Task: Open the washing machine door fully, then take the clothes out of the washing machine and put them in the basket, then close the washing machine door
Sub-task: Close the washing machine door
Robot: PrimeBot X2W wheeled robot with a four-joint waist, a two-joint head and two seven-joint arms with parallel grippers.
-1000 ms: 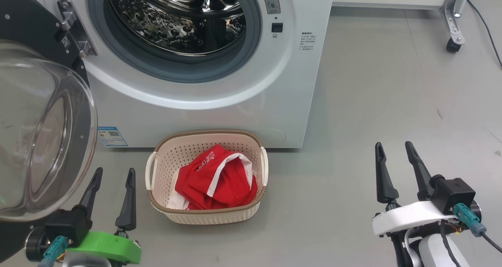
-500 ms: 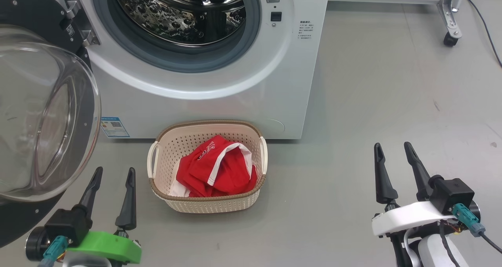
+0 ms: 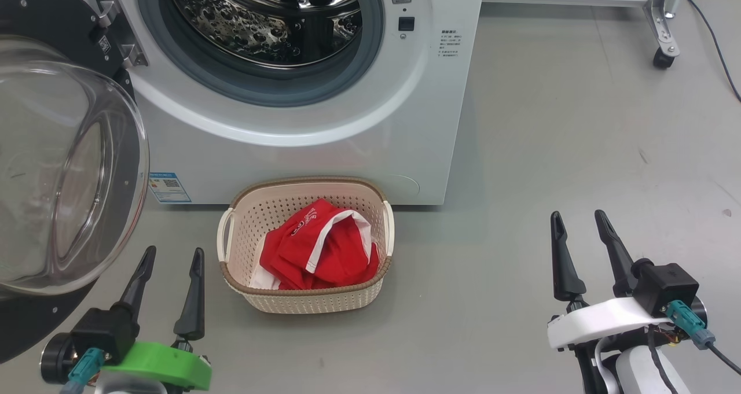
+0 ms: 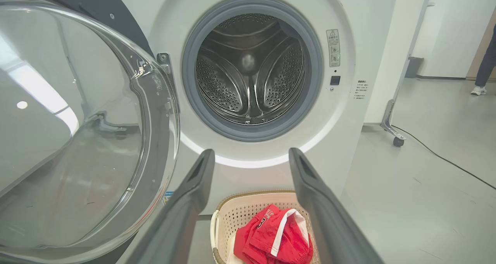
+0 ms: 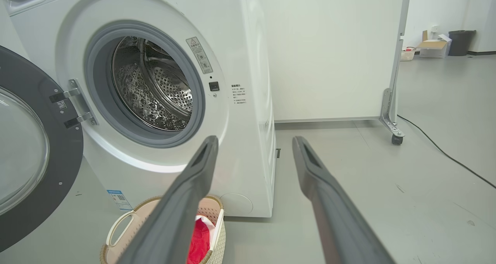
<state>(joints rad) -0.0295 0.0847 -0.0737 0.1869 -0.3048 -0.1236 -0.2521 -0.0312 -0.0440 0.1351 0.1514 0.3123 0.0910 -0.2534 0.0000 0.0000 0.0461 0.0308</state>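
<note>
1 washer (image 3: 347,168), 1 door (image 3: 58,180), 1 basket (image 3: 312,304), maybe 2 pcs clothes (image 3: 324,255).

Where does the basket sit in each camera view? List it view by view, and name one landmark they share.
Head view: the basket is lower centre, on the floor before the washing machine.
Left wrist view: bottom centre, between the left gripper's fingers.
Right wrist view: bottom left, partly behind one finger of the right gripper.
Shared landmark: the grey gasket, above the basket throughout.

The washing machine door (image 3: 63,168) stands open; red clothes (image 3: 317,249) lie in the basket (image 3: 307,304) before the washing machine (image 3: 359,145)
</note>
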